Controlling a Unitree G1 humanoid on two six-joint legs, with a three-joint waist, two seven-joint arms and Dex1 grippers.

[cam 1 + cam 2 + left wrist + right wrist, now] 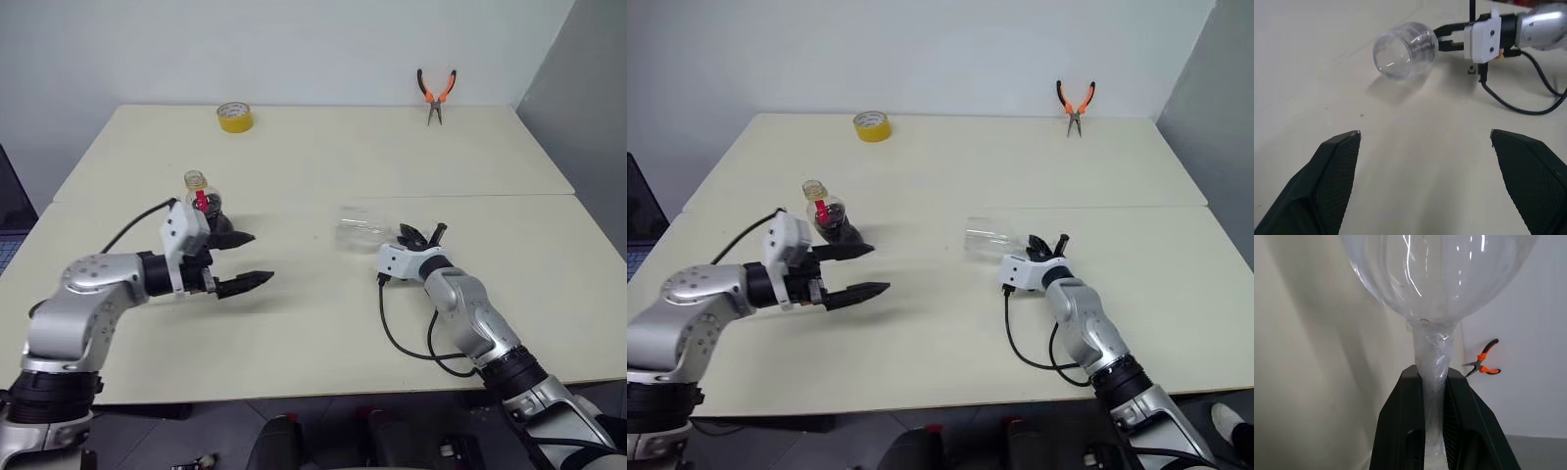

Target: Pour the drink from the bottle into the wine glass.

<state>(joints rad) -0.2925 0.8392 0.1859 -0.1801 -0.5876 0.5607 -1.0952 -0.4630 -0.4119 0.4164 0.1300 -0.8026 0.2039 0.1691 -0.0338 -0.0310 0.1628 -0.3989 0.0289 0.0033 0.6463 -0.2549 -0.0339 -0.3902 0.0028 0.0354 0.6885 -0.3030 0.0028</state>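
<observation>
Lying on its side near the middle of the cream table: the wine glass, bowl toward the robot's left, stem toward the right gripper. Clamped on that thin stem between the two black fingers – seen from the right wrist view as pads pressed to either side of the stem, rounded bowl just beyond the tips. Standing upright on the left side of the table: the bottle, cap off, red label showing, dark drink in its lower body. Just in front of it and partly covering it, the left gripper, spread wide and holding nothing, fingers pointing toward the robot's right across the table; in the left wrist view, the two fingertips well apart with the fallen glass and the right gripper beyond them. Well apart from each other, bottle and glass. At the far edge – a roll of yellow tape on the left, and orange-handled pliers on the right.
</observation>
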